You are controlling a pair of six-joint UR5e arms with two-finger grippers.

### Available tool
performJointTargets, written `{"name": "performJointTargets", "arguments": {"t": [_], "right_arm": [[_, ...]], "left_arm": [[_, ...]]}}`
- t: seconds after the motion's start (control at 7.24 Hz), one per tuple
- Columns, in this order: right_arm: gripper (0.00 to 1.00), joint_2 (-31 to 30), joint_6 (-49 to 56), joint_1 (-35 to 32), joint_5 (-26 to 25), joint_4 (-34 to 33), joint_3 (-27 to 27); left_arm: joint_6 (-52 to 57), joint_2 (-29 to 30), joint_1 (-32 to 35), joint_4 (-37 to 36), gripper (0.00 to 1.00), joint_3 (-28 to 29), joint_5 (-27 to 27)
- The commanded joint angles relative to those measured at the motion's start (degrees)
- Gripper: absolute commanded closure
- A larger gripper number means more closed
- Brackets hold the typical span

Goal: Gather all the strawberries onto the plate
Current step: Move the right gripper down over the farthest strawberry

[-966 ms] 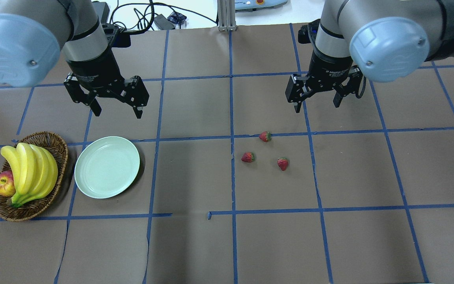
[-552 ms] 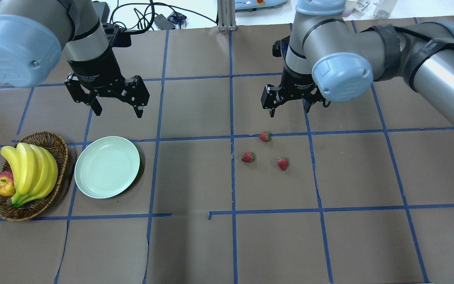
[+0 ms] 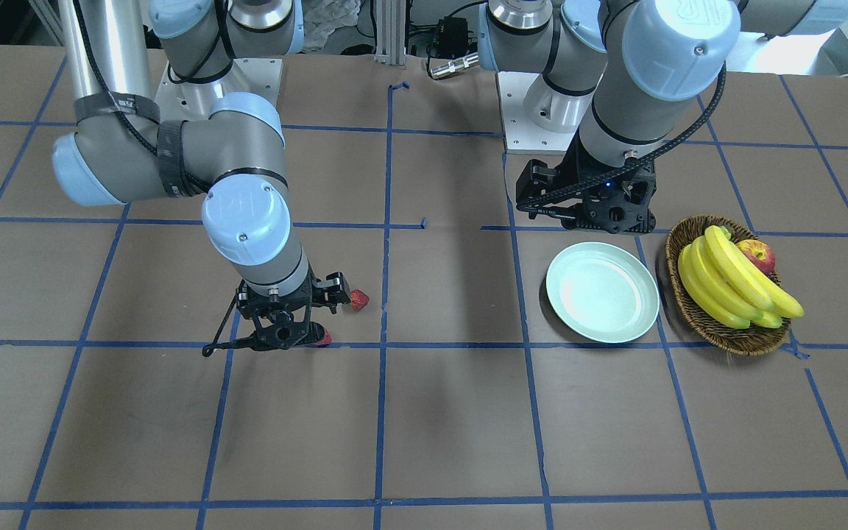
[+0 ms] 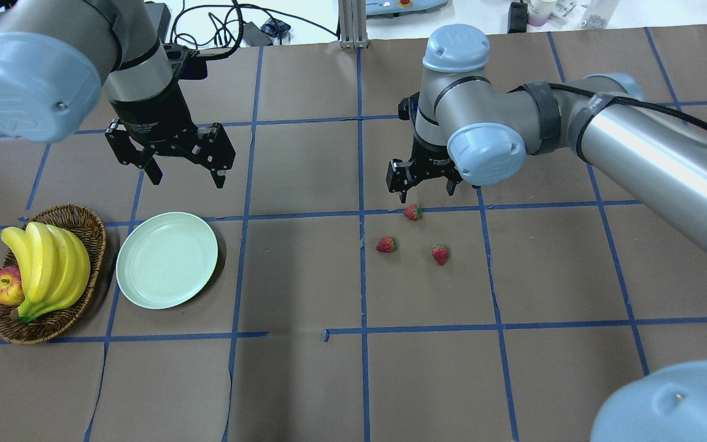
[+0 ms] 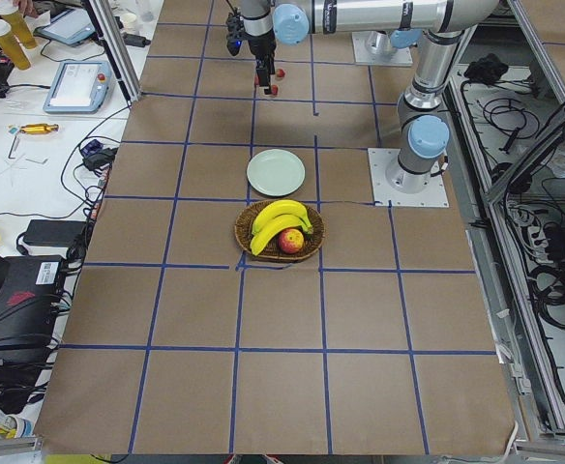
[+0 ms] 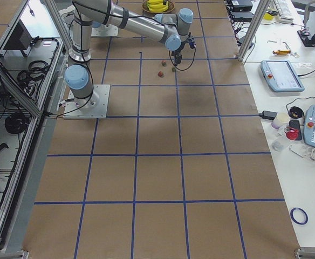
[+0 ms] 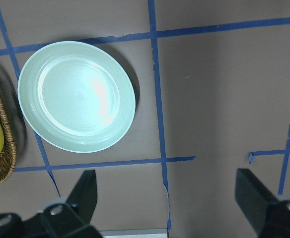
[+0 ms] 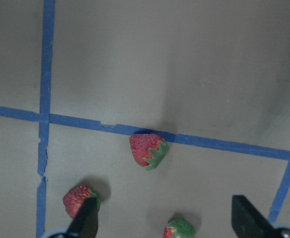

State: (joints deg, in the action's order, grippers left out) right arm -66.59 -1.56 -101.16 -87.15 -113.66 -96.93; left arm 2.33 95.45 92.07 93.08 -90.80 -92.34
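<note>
Right pincer (image 4: 426, 193): fingers spread wide and gripping nothing, pointed down at the table (image 4: 304, 380) over the far edge of the fruit cluster.
Left pincer (image 4: 188, 179): fingers also spread wide and gripping nothing, hanging over bare table.
First strawberry (image 4: 413, 212): lies on a blue tape line (image 4: 513, 205), just at 6 o'clock of the right pincer in the overhead view. In the right wrist view it sits ahead of the fingertips, roughly centred on the gap between them, with its green top turned to about 4 o'clock.
Second strawberry (image 4: 385, 245): on the table at about 7 o'clock of the first one and near it. In the right wrist view it shows at the tip of the left-hand finger; whether they touch cannot be told.
Third strawberry (image 4: 440, 255): on the table at about 5 o'clock of the first, apart from the other two. The wrist view cuts it off at the lower edge, between the two fingers.
Plate (image 4: 167, 259): mint green, flat on the table, well apart from the strawberries at their 9 o'clock. The left pincer hangs at about 12 o'clock of it.
Basket (image 4: 94, 228): wicker, just beside the plate at its 9 o'clock, holding bananas (image 4: 46, 264) and an apple (image 4: 5, 287).
</note>
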Motion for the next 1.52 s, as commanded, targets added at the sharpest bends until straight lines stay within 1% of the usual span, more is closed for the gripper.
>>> {"name": "performJointTargets", "arguments": {"t": [0.0, 0.28, 0.69, 0.83, 0.97, 1.1, 1.38], "right_arm": [[0.12, 2.0, 0.1, -0.4, 0.0, -0.6, -0.4], [0.15, 4.0, 0.4, -0.4, 0.0, -2.2, -0.7], [0.16, 5.8, 0.9, -0.4, 0.0, -3.4, -0.7], [0.22, 5.9, 1.0, -0.4, 0.0, -3.4, -0.7], [0.22, 5.9, 1.0, -0.4, 0.0, -3.4, -0.8], [0.34, 6.0, 1.2, -0.4, 0.0, -3.3, -0.8], [0.34, 6.6, 1.2, -0.4, 0.0, -3.5, -1.0]], "left_arm": [[0.0, -0.1, 0.0, -0.1, 0.0, -0.2, 0.1], [0.0, -0.1, 0.0, -0.2, 0.0, -0.7, 0.1], [0.0, -0.1, 0.0, -0.2, 0.0, -0.9, 0.1], [0.0, -0.1, 0.0, -0.2, 0.0, -1.0, 0.1], [0.0, -0.1, 0.0, -0.2, 0.0, -1.0, 0.1], [0.0, -0.1, 0.0, -0.2, 0.0, -1.0, 0.1], [0.0, -0.1, 0.0, -0.2, 0.0, -1.0, 0.1]]}}
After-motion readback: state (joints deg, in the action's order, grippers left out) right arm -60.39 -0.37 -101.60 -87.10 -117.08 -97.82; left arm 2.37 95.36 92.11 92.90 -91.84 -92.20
